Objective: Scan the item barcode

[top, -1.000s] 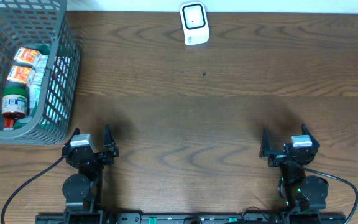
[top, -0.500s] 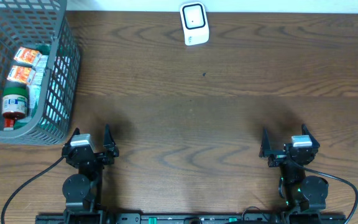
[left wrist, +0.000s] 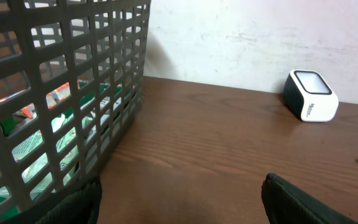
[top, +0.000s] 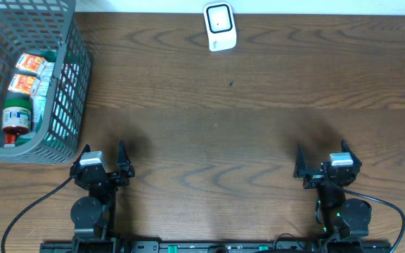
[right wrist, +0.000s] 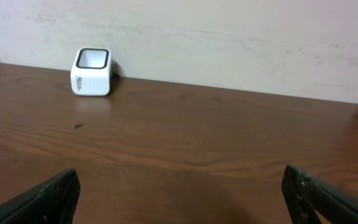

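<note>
A white barcode scanner point(top: 219, 27) with a dark window stands at the table's far edge; it also shows in the left wrist view point(left wrist: 310, 95) and the right wrist view point(right wrist: 92, 71). Several items lie in the grey basket point(top: 69, 84) at the far left: orange-and-white packets point(top: 28, 74) and a green-capped bottle point(top: 17, 116). My left gripper point(top: 103, 155) stands open at the front left, just below the basket's near corner, with nothing between its fingers. At the front right, my right gripper point(top: 321, 156) is open wide and empty too.
The basket's mesh wall point(left wrist: 61, 93) fills the left of the left wrist view, close to my left finger. A pale wall point(right wrist: 229, 37) rises behind the table's far edge. Bare dark wood point(top: 216, 133) lies between the grippers and the scanner.
</note>
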Motion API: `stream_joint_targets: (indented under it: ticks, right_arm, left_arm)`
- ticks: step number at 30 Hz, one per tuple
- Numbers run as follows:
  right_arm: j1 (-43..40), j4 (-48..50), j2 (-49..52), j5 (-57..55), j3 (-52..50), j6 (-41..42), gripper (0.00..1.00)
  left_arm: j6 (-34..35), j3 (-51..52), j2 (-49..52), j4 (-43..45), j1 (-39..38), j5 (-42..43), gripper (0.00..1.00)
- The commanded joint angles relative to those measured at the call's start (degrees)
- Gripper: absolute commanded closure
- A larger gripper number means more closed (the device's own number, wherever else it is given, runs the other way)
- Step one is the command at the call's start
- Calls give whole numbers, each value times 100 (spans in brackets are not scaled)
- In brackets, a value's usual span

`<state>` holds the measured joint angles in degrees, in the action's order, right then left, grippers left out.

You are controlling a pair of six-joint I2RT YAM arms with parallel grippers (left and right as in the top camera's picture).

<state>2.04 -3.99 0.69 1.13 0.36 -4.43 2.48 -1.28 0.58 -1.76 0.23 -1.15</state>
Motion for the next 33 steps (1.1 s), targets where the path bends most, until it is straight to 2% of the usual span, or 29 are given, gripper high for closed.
stream_joint_targets:
  ticks: [1, 20, 24, 28, 33]
  right_arm:
    - [-61, -22, -31, 44, -4, -35, 1]
    - [-61, -22, -31, 44, -4, -35, 1]
    - [-61, -22, -31, 44, -4, -35, 1]
    - [-61, -22, -31, 44, -4, -35, 1]
    - [-61, -22, -31, 44, -4, -35, 1]
  left_arm:
    - [-120, 105, -24, -229, 20, 31, 17]
    - [-87, 105, -24, -210, 17, 243, 17]
    - [326, 103, -24, -170, 20, 774, 17]
    - [474, 92, -22, -83, 17, 1773, 17]
    - [535, -295, -22, -608, 17, 1851, 17]
